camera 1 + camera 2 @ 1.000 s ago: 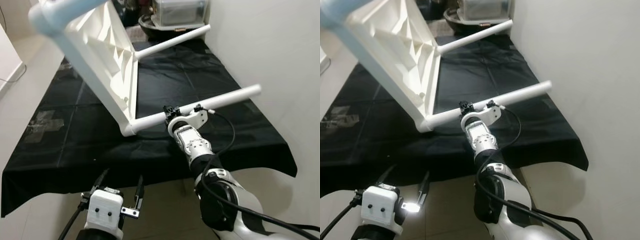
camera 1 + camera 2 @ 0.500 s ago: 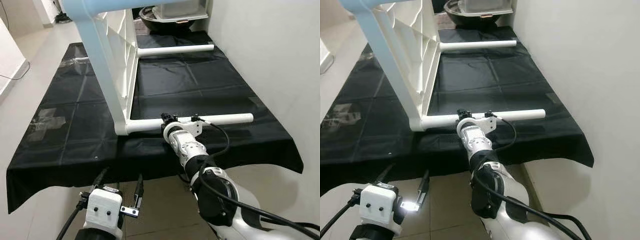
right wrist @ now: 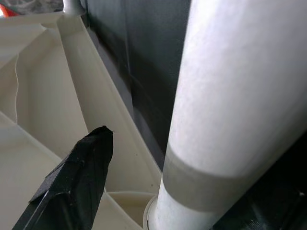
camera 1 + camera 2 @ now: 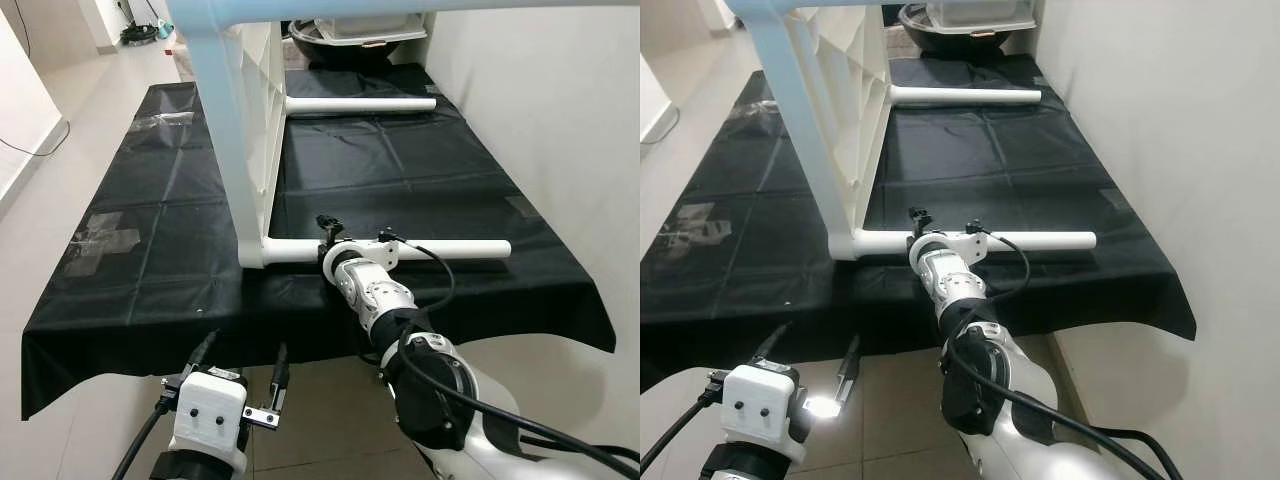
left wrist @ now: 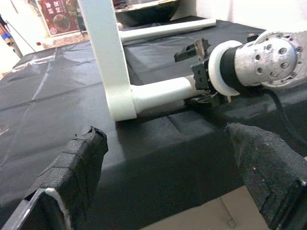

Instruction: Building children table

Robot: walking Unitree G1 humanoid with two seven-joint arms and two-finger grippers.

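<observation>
Table (image 4: 245, 120) stands on its edge on the black sheet (image 4: 140, 200); nearest, the left gripper (image 4: 243, 362) hangs spread and empty below the sheet's front edge, while the right gripper (image 4: 330, 243) is open around the near white leg (image 4: 440, 248) close to its socket. It looks like light, stiff, smooth plastic, best gripped on a leg near the joint. Beyond lies the far leg (image 4: 360, 104); no writing is readable.

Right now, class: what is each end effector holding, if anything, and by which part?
The right end effector is open around the near white table leg close to its socket end and holds nothing. The left end effector is open and holds nothing.
</observation>
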